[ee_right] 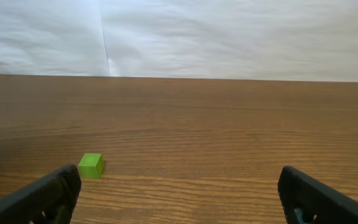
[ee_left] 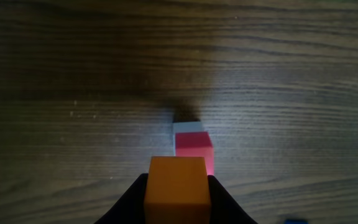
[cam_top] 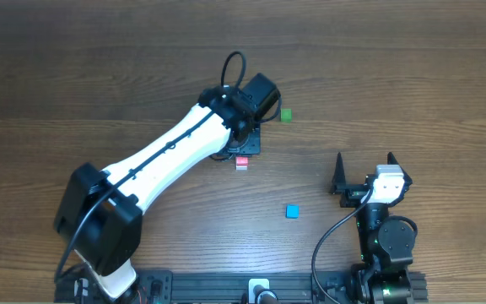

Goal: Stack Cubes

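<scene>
An orange cube (ee_left: pixel 177 188) is clamped between the fingers of my left gripper (ee_left: pixel 178 199), held above the table. Just beyond it a pink cube (ee_left: pixel 194 148) lies on top of a grey-white cube; from above the pink cube (cam_top: pixel 241 163) peeks out beside the left gripper (cam_top: pixel 245 145). A green cube (cam_top: pixel 286 115) sits to the right of the left wrist and shows as the green cube (ee_right: pixel 91 165) in the right wrist view. A blue cube (cam_top: pixel 292 211) lies nearer the front. My right gripper (cam_top: pixel 364 173) rests open near its base, nothing between its fingers.
The wooden table (cam_top: pixel 412 76) stretches wide on every side of the cubes. A white backdrop (ee_right: pixel 229 37) stands past the far edge. The left arm's white link (cam_top: pixel 163 160) crosses the left middle of the table.
</scene>
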You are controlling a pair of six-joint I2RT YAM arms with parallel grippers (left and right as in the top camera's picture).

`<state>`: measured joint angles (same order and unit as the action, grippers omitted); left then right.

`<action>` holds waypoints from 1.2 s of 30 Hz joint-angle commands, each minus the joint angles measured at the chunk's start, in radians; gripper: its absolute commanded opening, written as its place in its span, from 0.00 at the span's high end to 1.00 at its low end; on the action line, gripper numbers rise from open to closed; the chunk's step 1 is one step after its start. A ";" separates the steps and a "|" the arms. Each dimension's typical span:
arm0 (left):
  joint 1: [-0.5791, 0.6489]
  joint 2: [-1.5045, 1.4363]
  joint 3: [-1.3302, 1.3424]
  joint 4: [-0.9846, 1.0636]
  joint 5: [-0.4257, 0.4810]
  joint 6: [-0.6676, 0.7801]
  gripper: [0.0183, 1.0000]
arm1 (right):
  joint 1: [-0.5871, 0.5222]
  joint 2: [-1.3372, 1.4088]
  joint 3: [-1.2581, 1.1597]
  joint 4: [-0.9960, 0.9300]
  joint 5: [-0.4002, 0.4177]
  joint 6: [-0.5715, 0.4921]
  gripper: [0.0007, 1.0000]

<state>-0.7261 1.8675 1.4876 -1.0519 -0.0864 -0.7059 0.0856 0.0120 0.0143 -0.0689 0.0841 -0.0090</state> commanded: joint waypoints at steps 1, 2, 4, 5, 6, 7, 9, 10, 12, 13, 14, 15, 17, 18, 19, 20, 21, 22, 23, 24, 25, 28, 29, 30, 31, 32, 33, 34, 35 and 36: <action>-0.018 0.028 0.018 0.020 -0.001 0.002 0.98 | -0.006 -0.006 -0.009 0.002 -0.009 -0.007 0.01; -0.019 0.034 0.017 0.023 -0.001 -0.007 0.98 | -0.006 -0.006 -0.009 0.002 -0.009 -0.007 0.01; -0.023 0.049 0.017 0.032 -0.001 -0.010 0.98 | -0.006 -0.006 -0.009 0.002 -0.009 -0.007 0.01; -0.025 0.055 0.017 0.035 -0.001 -0.017 0.98 | -0.006 -0.006 -0.009 0.002 -0.009 -0.007 0.01; -0.027 0.060 0.017 0.036 -0.002 -0.029 0.98 | -0.006 -0.006 -0.009 0.002 -0.009 -0.007 0.01; -0.030 0.063 0.017 0.038 -0.001 -0.039 0.98 | -0.006 -0.006 -0.009 0.002 -0.009 -0.007 0.01; -0.035 0.064 0.017 0.039 -0.002 -0.047 0.98 | -0.006 -0.006 -0.009 0.002 -0.009 -0.007 0.01; -0.038 0.064 0.017 0.038 -0.002 -0.058 0.98 | -0.006 -0.006 -0.009 0.002 -0.009 -0.007 0.01; -0.038 0.067 0.017 0.039 -0.002 -0.058 0.98 | -0.006 -0.006 -0.009 0.002 -0.009 -0.007 0.01; -0.038 0.069 0.017 0.039 -0.001 -0.060 0.98 | -0.006 -0.006 -0.009 0.002 -0.009 -0.007 0.01; -0.038 0.070 0.017 0.039 -0.002 -0.062 0.98 | -0.006 -0.006 -0.009 0.002 -0.009 -0.007 0.01; -0.038 0.074 0.017 0.039 -0.001 -0.062 0.98 | -0.006 -0.006 -0.009 0.002 -0.009 -0.007 0.01; -0.038 0.081 0.017 0.038 -0.001 -0.065 0.98 | -0.006 -0.006 -0.009 0.002 -0.009 -0.007 0.01; -0.038 0.085 0.017 0.038 -0.001 -0.066 0.98 | -0.006 -0.006 -0.009 0.002 -0.009 -0.007 0.01; -0.038 0.088 0.017 0.038 -0.001 -0.066 0.98 | -0.006 -0.006 -0.009 0.002 -0.009 -0.007 0.01; -0.038 0.091 0.017 0.038 -0.001 -0.067 0.98 | -0.006 -0.006 -0.009 0.002 -0.009 -0.007 0.01; -0.038 0.093 0.017 0.037 -0.001 -0.073 0.98 | -0.006 -0.006 -0.009 0.002 -0.009 -0.007 0.01; -0.038 0.095 0.017 0.037 -0.001 -0.073 0.98 | -0.006 -0.006 -0.009 0.002 -0.009 -0.007 0.01; -0.039 0.095 0.017 0.037 -0.001 -0.076 0.98 | -0.006 -0.006 -0.009 0.002 -0.009 -0.007 0.01; -0.039 0.095 0.017 0.035 -0.001 -0.084 0.98 | -0.006 -0.006 -0.009 0.002 -0.009 -0.007 0.01; -0.039 0.095 0.017 0.034 -0.001 -0.087 0.98 | -0.006 -0.006 -0.009 0.002 -0.009 -0.007 0.01; -0.039 0.095 0.017 0.032 0.000 -0.088 0.98 | -0.006 -0.006 -0.009 0.002 -0.009 -0.007 0.01; -0.039 0.095 0.017 0.030 0.000 -0.088 0.98 | -0.006 -0.006 -0.009 0.002 -0.009 -0.007 0.01; -0.039 0.095 0.017 0.029 0.004 -0.088 0.98 | -0.006 -0.006 -0.009 0.002 -0.009 -0.007 0.01; -0.039 0.095 0.017 0.030 0.008 -0.088 0.98 | -0.006 -0.006 -0.009 0.002 -0.009 -0.007 0.01; -0.039 0.095 0.017 0.030 0.010 -0.088 0.98 | -0.006 -0.006 -0.009 0.002 -0.009 -0.007 0.01; -0.039 0.095 0.017 0.030 0.011 -0.088 0.98 | -0.006 -0.006 -0.009 0.002 -0.009 -0.007 0.01; -0.039 0.095 0.017 0.030 0.011 -0.088 0.98 | -0.006 -0.006 -0.009 0.002 -0.009 -0.007 0.01; -0.039 0.095 0.017 0.031 0.010 -0.088 0.98 | -0.006 -0.006 -0.009 0.002 -0.009 -0.007 0.01; -0.039 0.095 0.017 0.031 0.011 -0.088 0.98 | -0.006 -0.006 -0.009 0.002 -0.009 -0.007 0.01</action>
<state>-0.7612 1.9526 1.4887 -1.0183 -0.0860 -0.7795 0.0856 0.0120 0.0143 -0.0689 0.0837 -0.0090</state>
